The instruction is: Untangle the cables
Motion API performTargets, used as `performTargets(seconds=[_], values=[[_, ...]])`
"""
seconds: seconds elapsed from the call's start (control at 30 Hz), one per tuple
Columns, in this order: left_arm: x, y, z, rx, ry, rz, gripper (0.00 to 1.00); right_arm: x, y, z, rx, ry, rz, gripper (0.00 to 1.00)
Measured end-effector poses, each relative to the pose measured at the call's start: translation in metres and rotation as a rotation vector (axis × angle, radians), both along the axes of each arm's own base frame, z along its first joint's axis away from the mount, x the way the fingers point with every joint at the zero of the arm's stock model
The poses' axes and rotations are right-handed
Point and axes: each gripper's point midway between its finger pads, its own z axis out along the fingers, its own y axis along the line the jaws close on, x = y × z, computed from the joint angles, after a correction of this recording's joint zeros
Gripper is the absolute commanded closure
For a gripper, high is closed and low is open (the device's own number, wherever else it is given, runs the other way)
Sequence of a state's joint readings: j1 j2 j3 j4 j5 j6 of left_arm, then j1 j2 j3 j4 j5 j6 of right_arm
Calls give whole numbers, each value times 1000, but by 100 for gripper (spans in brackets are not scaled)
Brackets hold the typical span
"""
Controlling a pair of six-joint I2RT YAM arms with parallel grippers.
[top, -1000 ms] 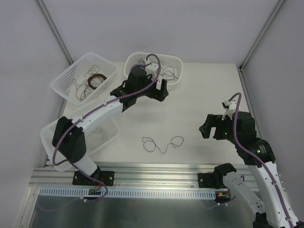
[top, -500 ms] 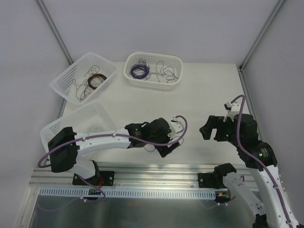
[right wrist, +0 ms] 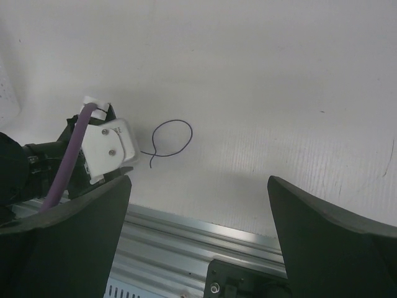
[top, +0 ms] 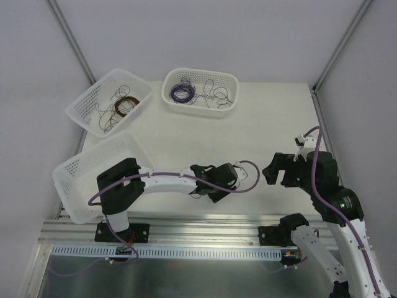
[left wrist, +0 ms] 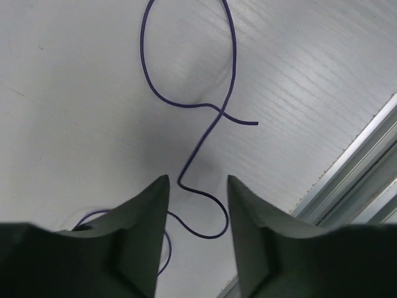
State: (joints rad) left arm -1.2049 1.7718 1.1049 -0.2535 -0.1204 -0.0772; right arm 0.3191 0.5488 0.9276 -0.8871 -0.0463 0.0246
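Now, left gripper [left wrist: 195, 183]: low over the table [left wrist: 74, 74] close to its near edge, fingers [left wrist: 146, 211] apart and astride the wire, not clamped on it.
Purple wire [left wrist: 211, 133]: a single strand lying flat on the table. It runs up between those fingers and curls into an open loop just beyond. It crosses itself twice, and no other strand touches it.
Right gripper [right wrist: 198, 180]: raised over the right side of the table, apart from the wire, fingers [right wrist: 93, 217] spread wide with nothing between them.
Near basket [top: 62, 177]: at the table's near-left corner; its contents are too faint to tell.
Far-left basket [top: 77, 113]: holds a neat brown coil [top: 126, 104] with dark loose wires [top: 107, 118] scribbled beside it.
Far basket [top: 231, 79]: holds a neat purple coil [top: 182, 93] with thin loose loops [top: 218, 94] next to it.
Done, as judged: one strand lies out on its own.
Left, as judged: grip this strand and deal with it, then work through the scribbled loops in both far baskets. The task looks roughly midway.
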Motion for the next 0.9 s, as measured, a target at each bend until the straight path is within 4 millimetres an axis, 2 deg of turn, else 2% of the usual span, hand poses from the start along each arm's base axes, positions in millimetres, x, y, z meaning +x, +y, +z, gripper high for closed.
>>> performTargets(seconds=[0.03,0.07,0.17,0.3,0.43,0.6,0.77,0.9], values=[[1,-1,0,0,-2,2,69,0,0,0,-1,0,-3,3],[1,-1,1,2,-3,4,81,0,-1,0,-2,-1,-5,3],[3,2,1,12,-10,14,100,1,-1,0,-4,-1,-8,3],[4,6,6,20,-22,15,100,1,-1,0,-4,-1,-8,3],[12,9,28,1,-74,27,100,1,-2,0,-7,-2,-11,3],[35,6,79,-86,-146,62,100,2,-7,0,-20,-10,-33,3],[86,6,145,-207,-236,150,100,2,-14,4,-32,-42,-64,3],[134,18,199,-291,-315,242,100,2,-16,6,-36,-55,-77,3]])
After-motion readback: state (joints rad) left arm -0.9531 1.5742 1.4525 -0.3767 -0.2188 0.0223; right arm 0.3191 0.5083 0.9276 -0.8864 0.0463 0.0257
